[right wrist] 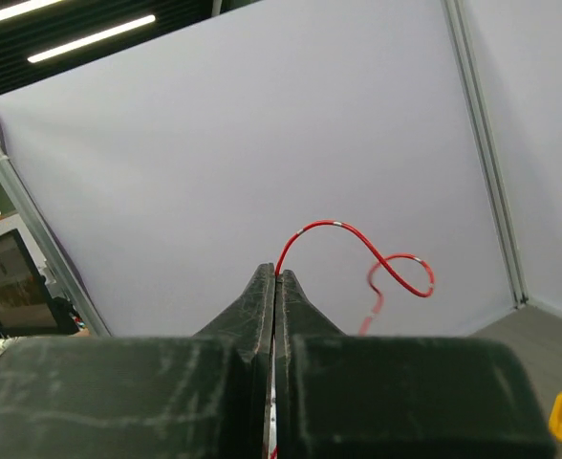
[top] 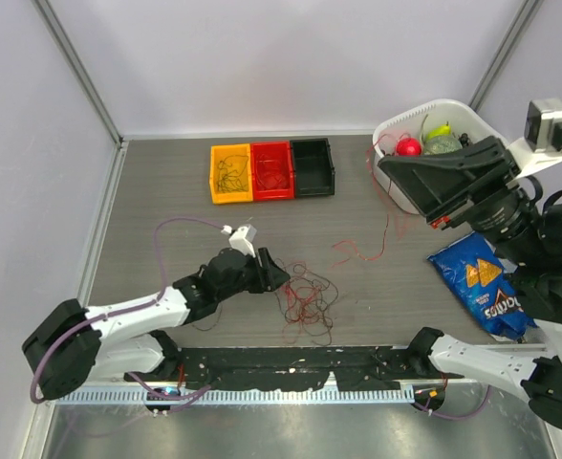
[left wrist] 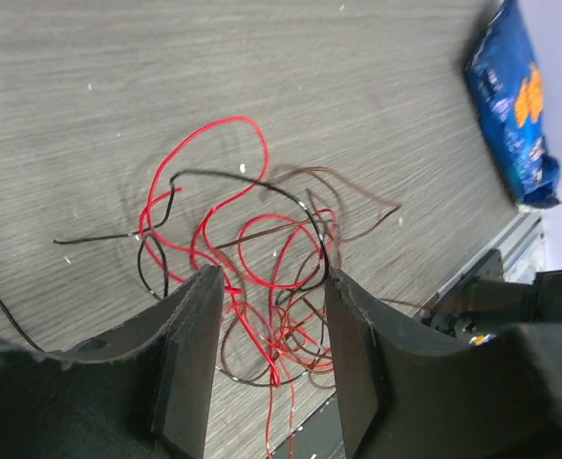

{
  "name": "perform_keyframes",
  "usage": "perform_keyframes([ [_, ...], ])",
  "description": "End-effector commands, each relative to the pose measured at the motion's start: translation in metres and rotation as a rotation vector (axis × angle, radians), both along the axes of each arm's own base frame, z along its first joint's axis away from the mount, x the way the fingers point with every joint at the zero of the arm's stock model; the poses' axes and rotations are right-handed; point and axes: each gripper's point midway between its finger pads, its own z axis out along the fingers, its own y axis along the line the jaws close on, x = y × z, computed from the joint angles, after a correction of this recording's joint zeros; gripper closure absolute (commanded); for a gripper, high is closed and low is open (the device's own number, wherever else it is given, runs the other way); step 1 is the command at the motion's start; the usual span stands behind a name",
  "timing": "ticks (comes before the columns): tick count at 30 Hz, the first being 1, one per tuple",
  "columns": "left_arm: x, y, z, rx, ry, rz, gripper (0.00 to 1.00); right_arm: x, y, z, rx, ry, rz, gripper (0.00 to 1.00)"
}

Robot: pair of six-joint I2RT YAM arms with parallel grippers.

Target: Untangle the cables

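Note:
A tangle of thin red, black and brown cables (top: 305,301) lies on the grey table near the front edge. My left gripper (top: 279,277) is low at the tangle's left side. In the left wrist view the gripper (left wrist: 271,282) is open, with the cables (left wrist: 262,239) lying on the table between and beyond its fingers (left wrist: 190,354). My right gripper (top: 380,163) is raised high and shut on one red cable (top: 388,225), which hangs down to the table. In the right wrist view the gripper (right wrist: 275,273) pinches this red cable (right wrist: 357,234), which curls up from the fingertips.
Yellow (top: 231,174), red (top: 271,170) and black (top: 313,167) bins stand at the back; the yellow and red ones hold wires. A white basket (top: 400,129) with small items sits back right. A blue chip bag (top: 482,287) lies at right. A black strip (top: 291,363) runs along the front edge.

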Motion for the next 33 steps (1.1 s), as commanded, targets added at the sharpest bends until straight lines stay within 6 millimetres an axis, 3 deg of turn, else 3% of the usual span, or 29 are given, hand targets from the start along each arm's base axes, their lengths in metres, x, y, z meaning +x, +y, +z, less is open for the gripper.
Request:
perform_keyframes([
  [1, 0.008, 0.013, 0.031, -0.032, -0.102, 0.031, 0.43, -0.006, 0.004, 0.034, 0.008, -0.089, 0.018, 0.99],
  [3, 0.004, 0.011, 0.060, -0.111, -0.157, 0.003, 0.28, -0.010, 0.006, 0.042, 0.021, -0.111, 0.042, 0.99],
  [4, 0.002, 0.009, 0.078, -0.144, -0.191, -0.021, 0.24, -0.010, 0.009, 0.041, 0.017, -0.114, 0.057, 0.99],
  [5, 0.001, 0.009, 0.109, -0.179, -0.251, -0.035, 0.20, -0.008, 0.011, 0.041, 0.016, -0.120, 0.056, 0.99],
  [8, -0.011, 0.013, 0.163, -0.212, -0.337, -0.096, 0.15, 0.002, 0.017, 0.032, 0.001, -0.096, 0.037, 0.99],
  [12, -0.022, 0.037, 0.196, -0.185, -0.392, -0.076, 0.14, 0.025, 0.033, 0.007, -0.032, -0.034, 0.005, 0.99],
  [14, -0.016, 0.067, 0.200, -0.143, -0.405, 0.051, 0.14, 0.044, 0.047, -0.014, -0.060, 0.024, -0.011, 0.99],
  [18, -0.012, 0.143, 0.182, -0.055, -0.384, 0.363, 0.06, 0.086, 0.082, -0.066, -0.138, 0.144, -0.047, 0.99],
  [21, -0.018, 0.175, 0.168, -0.032, -0.369, 0.469, 0.02, 0.127, 0.101, -0.108, -0.214, 0.215, -0.141, 0.99],
  [23, -0.023, 0.182, 0.162, -0.041, -0.350, 0.480, 0.02, 0.147, 0.109, -0.130, -0.243, 0.235, -0.197, 0.99],
  [28, -0.030, 0.175, 0.151, -0.043, -0.324, 0.428, 0.01, 0.195, 0.134, -0.177, -0.289, 0.288, -0.243, 0.99],
  [33, -0.031, 0.171, 0.141, 0.012, -0.303, 0.395, 0.01, 0.240, 0.142, -0.206, -0.244, 0.353, -0.210, 0.99],
])
